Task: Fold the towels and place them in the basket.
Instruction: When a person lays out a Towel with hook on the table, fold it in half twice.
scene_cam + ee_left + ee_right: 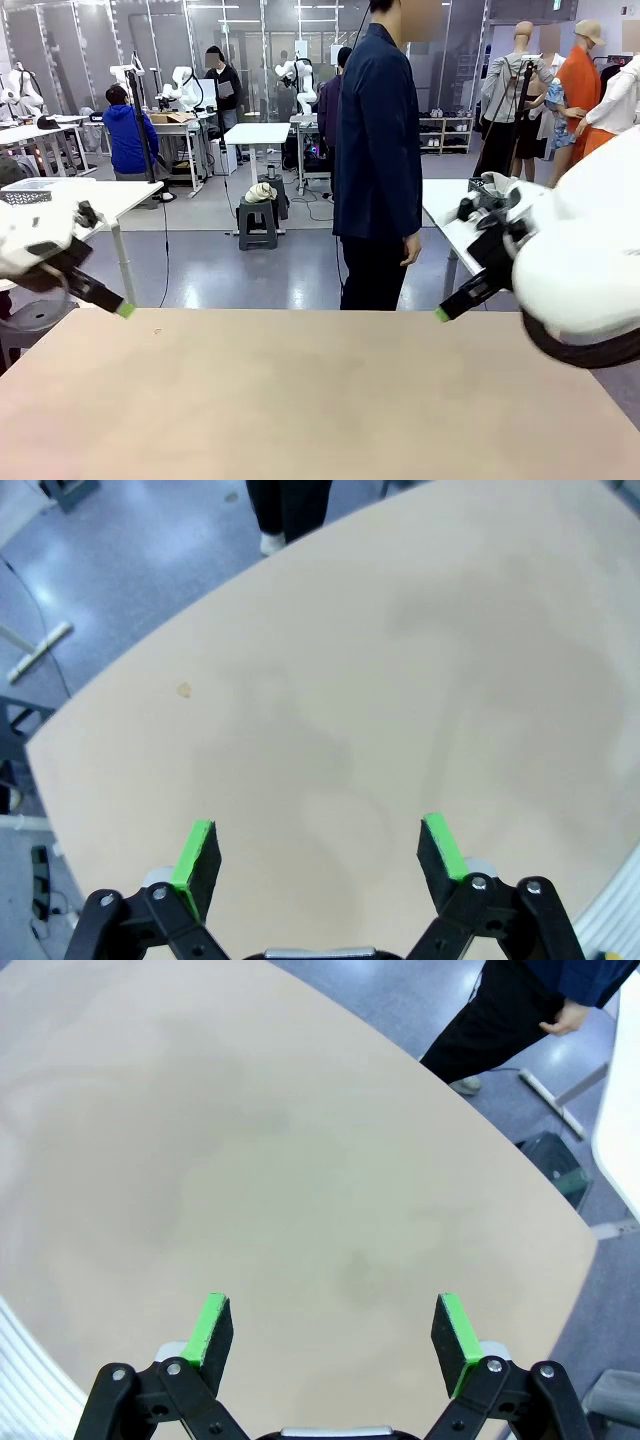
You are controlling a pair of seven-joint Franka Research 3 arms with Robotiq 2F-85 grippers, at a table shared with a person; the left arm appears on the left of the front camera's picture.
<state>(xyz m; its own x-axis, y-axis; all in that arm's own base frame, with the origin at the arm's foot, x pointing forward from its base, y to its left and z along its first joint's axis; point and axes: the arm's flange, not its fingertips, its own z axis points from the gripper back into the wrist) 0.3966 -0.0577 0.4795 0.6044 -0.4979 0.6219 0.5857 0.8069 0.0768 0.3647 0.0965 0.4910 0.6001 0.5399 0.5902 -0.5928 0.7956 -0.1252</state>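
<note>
The towels and the basket are not on the beige table. My left gripper (320, 848) hangs open above the bare beige table (400, 680), nothing between its green pads; in the front view its fingertip (124, 309) shows at the table's far left edge. Wide open too, my right gripper (335, 1328) holds nothing over the same table (250, 1140), and its green fingertip (441, 314) shows at the far right edge in the front view.
A person in a dark blue jacket (378, 140) stands at the far side of the table (300, 400), turned sideways, hand (410, 250) hanging down. White tables and a stool (258, 222) stand farther back on the grey floor.
</note>
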